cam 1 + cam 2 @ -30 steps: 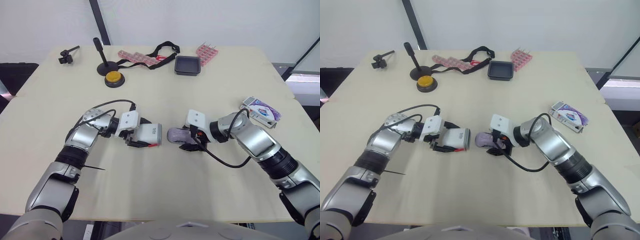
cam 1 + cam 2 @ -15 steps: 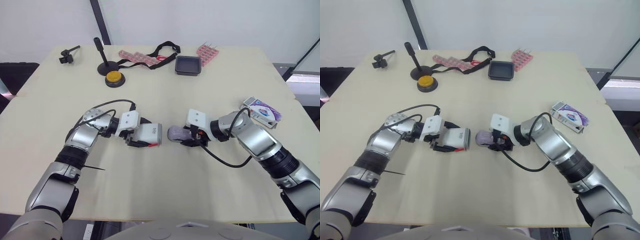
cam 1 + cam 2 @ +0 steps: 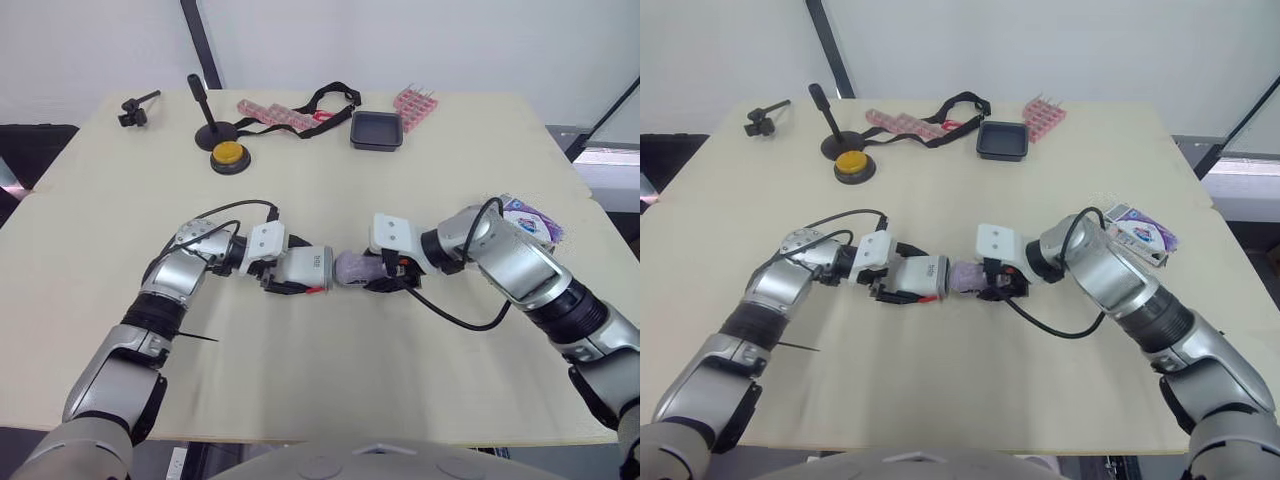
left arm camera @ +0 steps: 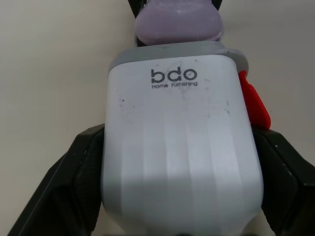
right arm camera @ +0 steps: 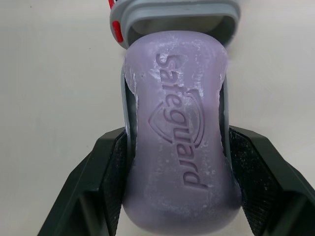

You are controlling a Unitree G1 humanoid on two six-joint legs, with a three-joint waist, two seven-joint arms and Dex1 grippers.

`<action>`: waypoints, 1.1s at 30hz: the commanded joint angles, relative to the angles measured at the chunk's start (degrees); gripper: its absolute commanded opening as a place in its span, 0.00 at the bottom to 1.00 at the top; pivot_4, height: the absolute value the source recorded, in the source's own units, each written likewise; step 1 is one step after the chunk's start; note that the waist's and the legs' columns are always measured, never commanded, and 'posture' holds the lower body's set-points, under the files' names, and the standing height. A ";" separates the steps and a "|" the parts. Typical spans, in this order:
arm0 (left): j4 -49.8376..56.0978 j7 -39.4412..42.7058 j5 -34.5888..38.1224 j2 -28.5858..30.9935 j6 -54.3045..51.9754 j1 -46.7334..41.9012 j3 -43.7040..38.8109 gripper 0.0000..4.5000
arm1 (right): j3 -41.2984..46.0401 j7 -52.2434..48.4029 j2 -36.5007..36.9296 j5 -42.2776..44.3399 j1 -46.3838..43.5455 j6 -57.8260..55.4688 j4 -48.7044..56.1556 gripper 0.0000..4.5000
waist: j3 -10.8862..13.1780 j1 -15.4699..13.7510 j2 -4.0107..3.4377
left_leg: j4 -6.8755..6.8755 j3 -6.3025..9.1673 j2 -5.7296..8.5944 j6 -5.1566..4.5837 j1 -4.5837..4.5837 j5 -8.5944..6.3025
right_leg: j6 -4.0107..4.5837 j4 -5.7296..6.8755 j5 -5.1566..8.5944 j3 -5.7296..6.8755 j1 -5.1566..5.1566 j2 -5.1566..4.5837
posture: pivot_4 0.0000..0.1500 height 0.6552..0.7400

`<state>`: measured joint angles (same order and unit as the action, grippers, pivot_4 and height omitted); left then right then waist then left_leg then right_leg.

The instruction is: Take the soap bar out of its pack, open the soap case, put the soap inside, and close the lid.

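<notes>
My left gripper is shut on the white soap case, which lies on its side with its grey-rimmed open end toward the right. My right gripper is shut on the purple soap bar, stamped "safeguard". The bar's far end touches the case mouth. In the left wrist view the soap sits right at the rim of the case. A thin grey frame runs along the soap's sides between the black fingers. The purple and white soap pack lies at the right, partly behind my right arm.
Along the table's far side stand a yellow button, a black stand, pink strips with a black strap, a black tray, a pink rack and a small black clamp.
Both grippers have moved toward each other. The gap between soap and case has closed, and the soap's end now meets the case mouth.
</notes>
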<state>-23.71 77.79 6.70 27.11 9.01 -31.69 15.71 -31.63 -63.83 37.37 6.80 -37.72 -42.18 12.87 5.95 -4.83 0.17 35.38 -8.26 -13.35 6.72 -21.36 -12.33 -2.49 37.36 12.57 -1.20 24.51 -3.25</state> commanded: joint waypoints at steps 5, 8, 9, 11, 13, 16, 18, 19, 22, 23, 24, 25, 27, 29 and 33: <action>2.97 0.02 1.48 0.09 -0.65 0.16 -0.83 0.77 | -0.65 -0.52 -0.05 -1.21 -1.35 -0.49 0.91 0.57 | 0.00 0.08 0.00 | 0.00 0.00 0.00 0.00 0.00 0.00 | 0.00 0.00 0.00 -0.01 0.00 -0.01 | 1.00 0.87; 3.66 0.03 1.73 0.04 -1.15 0.27 -0.87 0.77 | -0.89 -0.51 -0.44 -1.42 -1.58 -0.60 0.53 0.57 | 0.00 0.09 0.00 | -0.01 0.00 0.00 0.00 0.01 0.00 | 0.00 0.00 0.00 0.00 0.00 -0.01 | 1.00 0.87; 3.78 0.05 1.77 0.01 -1.32 0.24 -0.89 0.77 | -0.95 -0.53 -0.57 -1.50 -1.71 -0.57 0.31 0.57 | 0.00 0.10 0.00 | -0.01 0.00 0.00 0.00 0.01 0.00 | 0.00 0.00 0.00 -0.01 0.00 -0.01 | 1.00 0.87; 4.35 0.29 1.97 0.00 -1.80 0.41 -0.80 0.77 | -1.11 -0.45 -1.06 -1.65 -2.18 -0.59 -0.26 0.57 | 0.00 0.15 0.00 | -0.01 0.00 0.00 0.00 0.01 0.00 | 0.00 0.01 0.00 -0.01 0.00 -0.01 | 1.00 0.87; 4.88 0.41 2.03 -0.02 -2.11 0.72 -0.69 0.77 | -1.34 -0.48 -1.36 -1.93 -2.63 -0.34 -0.68 0.57 | 0.00 0.15 0.00 | -0.01 0.00 0.00 0.00 0.01 0.00 | 0.00 0.01 0.00 0.00 0.00 -0.01 | 1.00 0.87; 5.20 0.26 1.94 -0.27 -2.18 1.02 -0.47 0.77 | -1.78 -0.68 -1.89 -2.23 -3.57 -0.08 -1.10 0.57 | 0.00 0.08 0.00 | -0.01 0.00 0.00 0.00 0.00 0.00 | 0.00 0.01 0.00 0.00 0.00 0.00 | 1.00 0.87; 5.21 0.20 1.88 -0.49 -2.20 1.06 -0.42 0.77 | -2.03 -0.92 -2.20 -2.44 -4.03 -0.06 -1.19 0.57 | 0.00 0.11 0.00 | 0.00 0.00 0.00 0.00 0.00 0.00 | 0.00 0.01 0.00 0.00 0.00 0.00 | 1.00 0.87; 5.28 0.20 1.95 -0.73 -2.24 1.01 -0.39 0.77 | -2.24 -1.05 -2.51 -2.45 -4.33 -0.27 -1.12 0.57 | 0.00 0.11 0.00 | 0.00 0.00 0.00 0.00 0.01 0.00 | 0.00 0.01 0.00 0.00 0.00 0.00 | 1.00 0.87; 5.49 0.24 2.07 -1.26 -2.23 0.92 -0.27 0.77 | -2.87 -1.45 -2.99 -2.79 -4.88 -0.56 -1.14 0.57 | 0.00 0.13 0.00 | 0.00 0.00 0.00 0.00 0.01 0.00 | 0.00 0.02 0.00 0.00 0.01 0.00 | 1.00 0.87; 5.53 0.26 2.03 -1.37 -2.21 0.92 -0.24 0.77 | -3.16 -1.64 -3.01 -3.11 -5.04 -0.43 -1.22 0.57 | 0.00 0.13 0.00 | 0.00 0.00 0.00 0.00 0.00 0.00 | 0.00 0.02 0.00 0.00 0.01 0.01 | 1.00 0.87; 5.54 0.27 1.97 -1.45 -2.18 0.92 -0.23 0.77 | -3.38 -1.79 -3.05 -3.36 -5.17 -0.34 -1.28 0.57 | 0.00 0.13 0.00 | 0.00 0.00 0.00 0.00 0.00 0.00 | 0.00 0.03 0.00 0.01 0.01 0.01 | 1.00 0.87; 5.51 0.26 1.88 -1.54 -2.07 0.95 -0.17 0.77 | -3.67 -1.95 -3.08 -3.53 -5.32 -0.36 -1.28 0.57 | 0.00 0.12 0.00 | 0.00 0.00 0.00 0.00 0.00 0.00 | 0.00 0.03 0.00 0.00 0.01 0.01 | 1.00 0.87; 5.51 0.14 1.79 -1.68 -1.92 1.00 -0.02 0.77 | -4.18 -2.22 -3.36 -3.70 -5.61 -0.65 -1.11 0.57 | 0.00 0.11 0.00 | 0.00 0.00 0.00 0.00 0.01 0.00 | 0.00 0.03 0.00 0.00 0.01 0.00 | 1.00 0.87; 5.70 -0.08 1.74 -1.91 -1.98 1.09 0.18 0.77 | -4.69 -2.34 -3.83 -3.80 -6.05 -1.03 -0.95 0.57 | 0.00 0.12 0.00 | 0.00 0.00 0.00 0.00 0.00 0.00 | 0.00 0.03 0.00 0.00 0.01 0.01 | 1.00 0.87; 5.90 -0.66 1.41 -2.49 -1.90 1.27 0.71 0.77 | -5.36 -1.85 -5.36 -4.08 -7.27 -1.82 -1.10 0.57 | 0.00 0.16 0.00 | 0.00 0.00 0.00 0.00 0.01 0.00 | 0.00 0.03 0.00 0.00 0.01 0.01 | 1.00 0.87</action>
<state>-19.83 77.51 7.14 25.07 6.53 -30.19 16.81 -37.31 -65.79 32.92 3.16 -43.31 -43.84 10.55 5.96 -4.67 0.16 35.38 -8.26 -13.35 6.72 -21.35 -12.32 -2.49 37.40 12.57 -1.20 24.52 -3.23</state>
